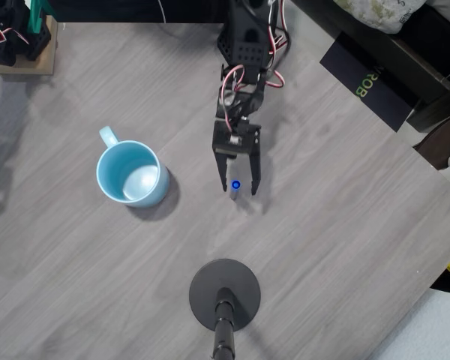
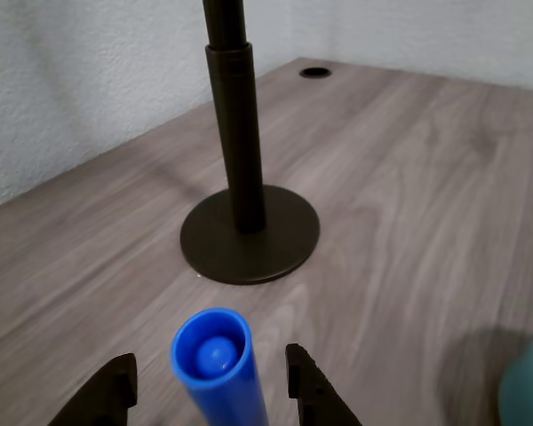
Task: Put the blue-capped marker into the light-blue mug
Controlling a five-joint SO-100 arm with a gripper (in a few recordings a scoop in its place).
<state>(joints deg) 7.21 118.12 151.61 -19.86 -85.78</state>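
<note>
The blue-capped marker (image 2: 215, 364) stands upright between the hand's (image 1: 236, 180) spread fingers (image 2: 306, 383), untouched, right of the light-blue mug (image 1: 132, 174) on the worktop (image 1: 322, 225) in the overhead view.

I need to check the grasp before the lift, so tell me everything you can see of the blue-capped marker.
The blue-capped marker has a bright blue, smooth, plastic-looking cap with a round recessed end. In the wrist view it points cap-end toward the camera, between the gripper's two dark fingers, with a gap showing on each side. In the overhead view only its blue cap end and a bit of pale body below it show between the fingertips, so it seems to stand roughly upright on the grey wood-look table, right of the light-blue mug.
</note>
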